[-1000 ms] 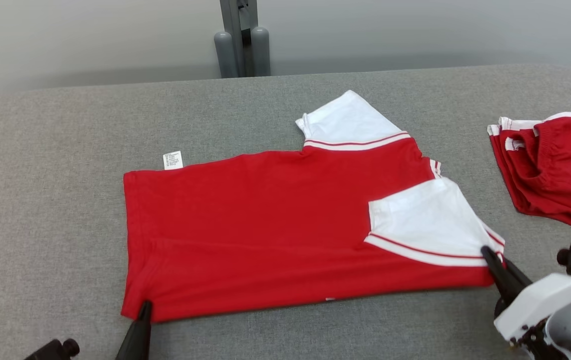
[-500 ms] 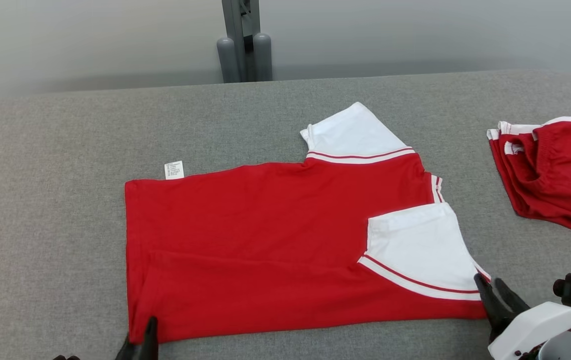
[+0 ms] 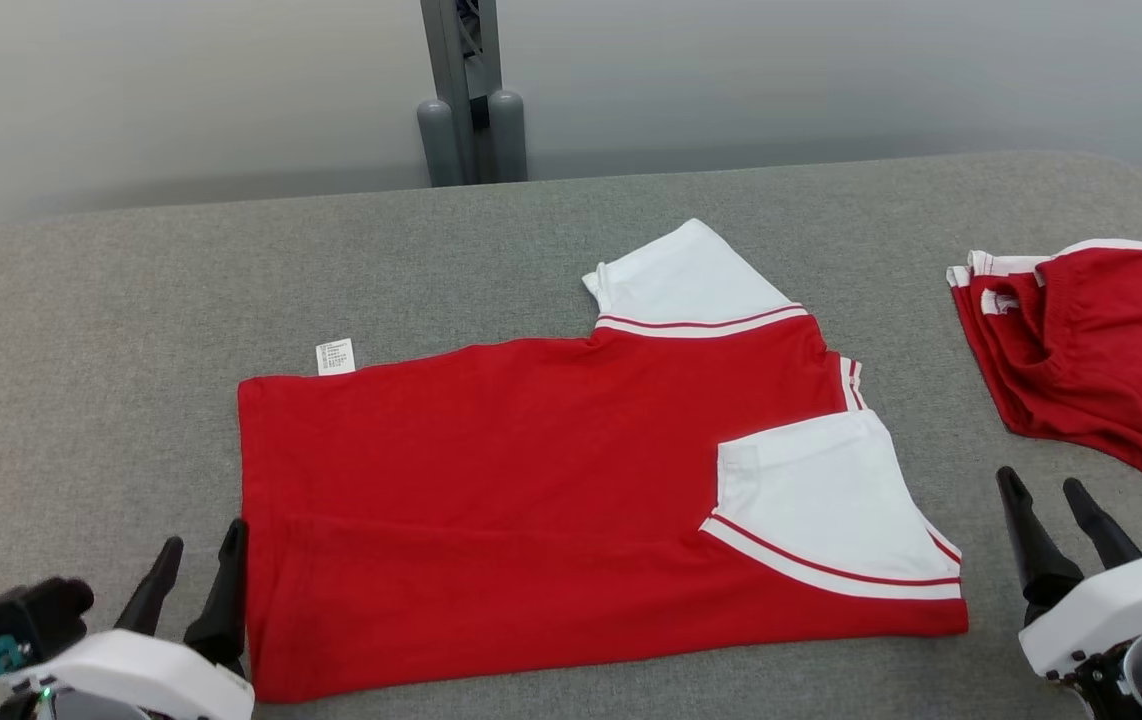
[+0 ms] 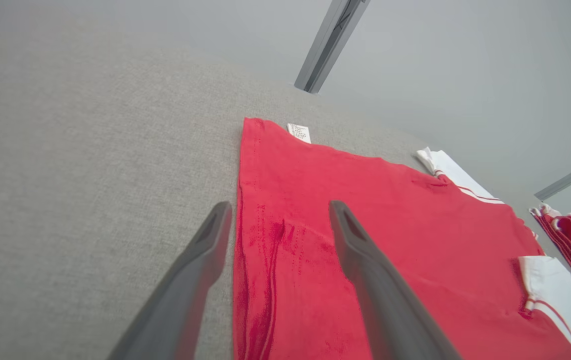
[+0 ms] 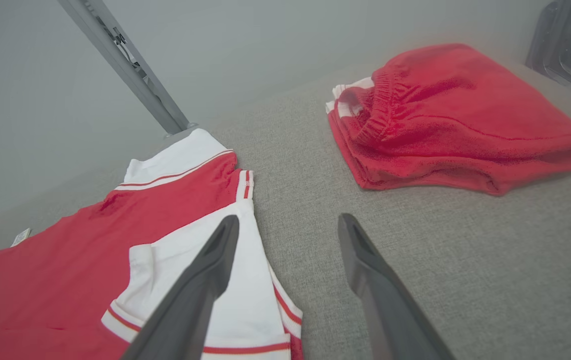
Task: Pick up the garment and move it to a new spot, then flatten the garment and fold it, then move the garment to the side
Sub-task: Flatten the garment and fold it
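Both stand apart and empty: left end effector [image 3: 203, 537] at the hem of the garment [image 3: 531, 480], right end effector [image 3: 1038, 482] past its sleeve. Grabbing one layer could unfold it.

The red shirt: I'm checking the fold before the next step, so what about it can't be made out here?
- Care label: print too small to read in the head view.
- Red shirt: its underside, and the cloth under the folded-in sleeve, are hidden by the top layer.
- Its near corner in the left wrist view: cut off by the bottom edge, partly behind a finger.
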### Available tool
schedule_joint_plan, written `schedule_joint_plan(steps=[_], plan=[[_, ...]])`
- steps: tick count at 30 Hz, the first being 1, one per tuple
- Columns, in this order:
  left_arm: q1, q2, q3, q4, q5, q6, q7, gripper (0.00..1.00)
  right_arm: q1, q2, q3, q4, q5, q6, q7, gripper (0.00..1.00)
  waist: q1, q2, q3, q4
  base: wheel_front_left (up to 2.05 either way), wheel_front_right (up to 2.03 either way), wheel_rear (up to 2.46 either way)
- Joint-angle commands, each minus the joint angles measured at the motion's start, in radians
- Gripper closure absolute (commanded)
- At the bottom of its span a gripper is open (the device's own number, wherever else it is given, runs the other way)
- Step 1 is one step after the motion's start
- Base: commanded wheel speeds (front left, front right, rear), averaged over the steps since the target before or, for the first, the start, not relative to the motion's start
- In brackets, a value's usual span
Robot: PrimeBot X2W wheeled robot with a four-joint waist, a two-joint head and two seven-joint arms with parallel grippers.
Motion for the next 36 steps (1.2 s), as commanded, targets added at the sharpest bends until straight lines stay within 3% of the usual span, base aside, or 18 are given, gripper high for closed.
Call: schedule_joint_plan(steps=[1,7,15,25,34,35,36], plan=[[-0.051,0.021,-0.008,0.001,0.016,0.006,0.024,0.00,-0.019,-0.015,0.006,-0.018,-0.013,0.000,0.004,0.00,0.0000,0.0000,0.001,-0.001,0.00,0.00,0.00],[-0.219,0.067,-0.051,0.077,0.060,0.015,0.140,0.00,-0.080,-0.043,0.079,-0.075,-0.034,0.000,0.036,0.00,0.0000,0.0000,0.031,-0.013,0.00,0.00,0.00],[-0.403,0.064,-0.095,0.229,0.091,-0.002,0.221,0.00,-0.157,-0.077,0.188,-0.109,-0.014,0.000,0.059,0.00,0.0000,0.0000,0.108,-0.039,0.00,0.00,0.00],[-0.567,0.071,-0.112,0.450,0.102,-0.040,0.258,0.00,-0.236,-0.109,0.286,-0.090,0.002,0.000,0.044,0.00,0.0000,0.0000,0.172,-0.076,0.00,0.00,0.00],[-0.633,0.071,-0.118,0.565,0.100,-0.061,0.262,0.00,-0.260,-0.122,0.326,-0.087,0.015,0.000,0.036,0.00,0.0000,0.0000,0.193,-0.094,0.00,0.00,0.00],[-0.639,0.071,-0.118,0.576,0.098,-0.062,0.264,0.07,-0.263,-0.123,0.330,-0.087,0.017,0.000,0.036,0.00,0.0000,0.0000,0.196,-0.096,0.00,0.00,0.00],[-0.644,0.070,-0.121,0.587,0.098,-0.066,0.272,0.33,-0.265,-0.124,0.333,-0.087,0.019,0.000,0.036,0.00,0.0000,0.0000,0.198,-0.098,0.00,0.00,0.00]])
